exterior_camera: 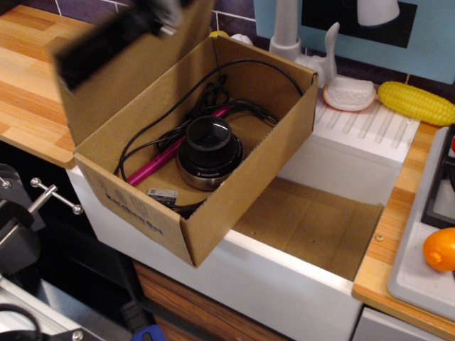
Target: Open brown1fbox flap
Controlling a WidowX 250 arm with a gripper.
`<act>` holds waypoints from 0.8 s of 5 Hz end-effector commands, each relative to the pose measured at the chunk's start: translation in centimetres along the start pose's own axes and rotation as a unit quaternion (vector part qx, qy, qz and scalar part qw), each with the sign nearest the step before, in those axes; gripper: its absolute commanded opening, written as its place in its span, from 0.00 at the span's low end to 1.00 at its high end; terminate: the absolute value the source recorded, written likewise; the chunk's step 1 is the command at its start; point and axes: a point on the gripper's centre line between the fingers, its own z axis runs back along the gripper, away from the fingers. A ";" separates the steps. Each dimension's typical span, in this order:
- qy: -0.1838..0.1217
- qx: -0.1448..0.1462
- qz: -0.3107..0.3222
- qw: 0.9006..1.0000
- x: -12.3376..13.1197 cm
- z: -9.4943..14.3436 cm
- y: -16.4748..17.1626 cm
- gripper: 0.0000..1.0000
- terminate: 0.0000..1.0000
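The brown1fbox [153, 224] sits tilted on the front left rim of the white sink [341, 160], with blue lettering on its front wall. Its flap [124, 85] stands raised on the left side, plain inner face towards the box, so the box is open. Inside lie a black round device [209, 151], a pink stick [158, 165] and black cables. My gripper [114, 35] is a dark blurred shape at the flap's top edge, upper left. Motion blur hides whether its jaws hold the flap.
A plain cardboard sheet [313, 227] lies in the sink bottom. A toy corn [416, 101] and a white dish [350, 92] are behind the sink, with a white faucet [286, 28]. An orange [439, 249] sits at the right. A wooden counter [28, 99] is on the left.
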 end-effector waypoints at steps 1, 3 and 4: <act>-0.030 -0.003 -0.034 0.999 -2.8 -2.7 4.1 1.00 0.00; -0.102 -0.027 -0.032 0.994 -5.2 -7.0 4.7 1.00 0.00; -0.099 -0.111 0.000 0.989 -5.8 -9.8 5.3 1.00 1.00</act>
